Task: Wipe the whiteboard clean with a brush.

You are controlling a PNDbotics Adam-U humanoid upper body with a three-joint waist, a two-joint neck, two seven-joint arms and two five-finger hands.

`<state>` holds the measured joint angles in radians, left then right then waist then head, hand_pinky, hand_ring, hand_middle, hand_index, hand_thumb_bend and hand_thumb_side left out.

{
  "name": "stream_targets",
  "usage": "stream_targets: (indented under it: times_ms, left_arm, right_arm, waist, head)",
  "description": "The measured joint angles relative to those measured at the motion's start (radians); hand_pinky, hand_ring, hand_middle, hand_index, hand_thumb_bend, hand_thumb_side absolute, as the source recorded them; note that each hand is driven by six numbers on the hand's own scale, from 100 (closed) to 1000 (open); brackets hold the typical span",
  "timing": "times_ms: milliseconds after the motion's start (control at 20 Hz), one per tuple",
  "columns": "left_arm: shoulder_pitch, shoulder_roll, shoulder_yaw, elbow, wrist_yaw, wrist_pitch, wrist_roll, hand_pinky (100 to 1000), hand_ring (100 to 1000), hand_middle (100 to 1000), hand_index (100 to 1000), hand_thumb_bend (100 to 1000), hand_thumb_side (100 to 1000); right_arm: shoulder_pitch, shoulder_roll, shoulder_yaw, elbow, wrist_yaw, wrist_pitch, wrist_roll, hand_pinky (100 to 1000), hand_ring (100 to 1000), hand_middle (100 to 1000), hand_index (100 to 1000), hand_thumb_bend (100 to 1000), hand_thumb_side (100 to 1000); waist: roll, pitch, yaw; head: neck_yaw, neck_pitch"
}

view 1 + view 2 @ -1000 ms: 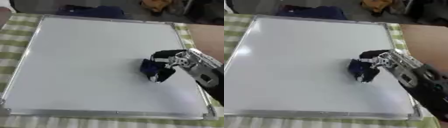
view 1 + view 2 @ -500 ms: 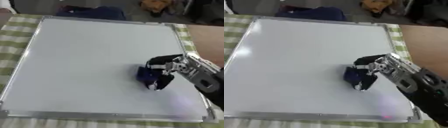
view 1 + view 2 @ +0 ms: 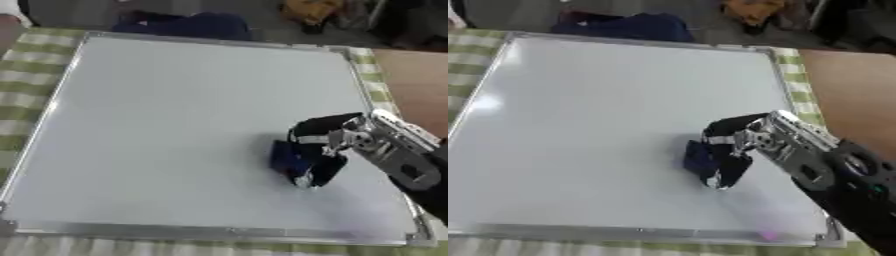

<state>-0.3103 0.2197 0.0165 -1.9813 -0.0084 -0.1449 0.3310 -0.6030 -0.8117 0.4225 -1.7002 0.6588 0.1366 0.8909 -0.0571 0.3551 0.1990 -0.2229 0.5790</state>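
Observation:
A large whiteboard (image 3: pixel 166 125) with a metal frame lies flat on a green checked cloth and fills most of both views. My right hand (image 3: pixel 328 145) comes in from the lower right, fingers curled round a dark blue brush (image 3: pixel 289 159) that is pressed against the board's lower right area. A faint pinkish smudge (image 3: pixel 767 234) shows near the board's bottom right edge. My left hand appears in neither view.
A dark blue cloth bundle (image 3: pixel 188 25) lies just past the board's far edge. A yellow-brown object (image 3: pixel 308 11) sits further back. Bare brown tabletop (image 3: pixel 420 85) lies to the right of the checked cloth (image 3: pixel 39 60).
My right hand has carried the brush down and to the left across the board over the last second. The board itself has stayed put.

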Motion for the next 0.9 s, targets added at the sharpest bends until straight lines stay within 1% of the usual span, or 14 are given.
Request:
stream_targets:
  times_ms: [200,250,400,750,800,900]
  left_arm:
    - [0.0,0.0,0.0,0.0,0.0,0.0,0.0,650,793,773,812,207,1000]
    - [0.0,0.0,0.0,0.0,0.0,0.0,0.0,650,793,773,812,207,1000]
    - [0.0,0.0,0.0,0.0,0.0,0.0,0.0,650,793,773,812,206,1000]
    - [-0.003,0.0,0.0,0.0,0.0,0.001,-0.003,650,793,773,812,205,1000]
    - [-0.004,0.0,0.0,0.0,0.0,0.002,-0.003,650,793,773,812,205,1000]
    - [-0.004,0.0,0.0,0.0,0.001,0.002,-0.004,650,793,773,812,206,1000]
  right_arm:
    - [-0.001,0.003,-0.005,0.015,0.008,0.002,-0.011,639,766,710,264,100,357]
    - [-0.001,0.004,-0.008,0.02,0.01,0.002,-0.016,643,770,714,267,100,369]
    - [-0.004,0.007,-0.016,0.038,0.019,0.002,-0.032,651,779,723,278,100,467]
    - [-0.005,0.007,-0.034,0.074,0.04,-0.001,-0.066,662,787,729,282,100,530]
    - [-0.005,0.007,-0.037,0.079,0.044,0.0,-0.071,663,787,729,282,100,557]
    - [-0.005,0.007,-0.045,0.091,0.051,0.0,-0.082,665,789,731,282,100,575]
  waist:
    - [0.0,0.0,0.001]
    - [0.0,0.0,0.001]
    - [0.0,0.0,0.001]
    - [0.001,0.001,0.003]
    - [0.001,0.001,0.003]
    - [0.003,0.001,0.004]
  head:
    - [0.0,0.0]
    - [0.0,0.0]
    - [0.0,0.0]
    - [0.0,0.0]
    - [0.0,0.0]
    - [0.0,-0.001]
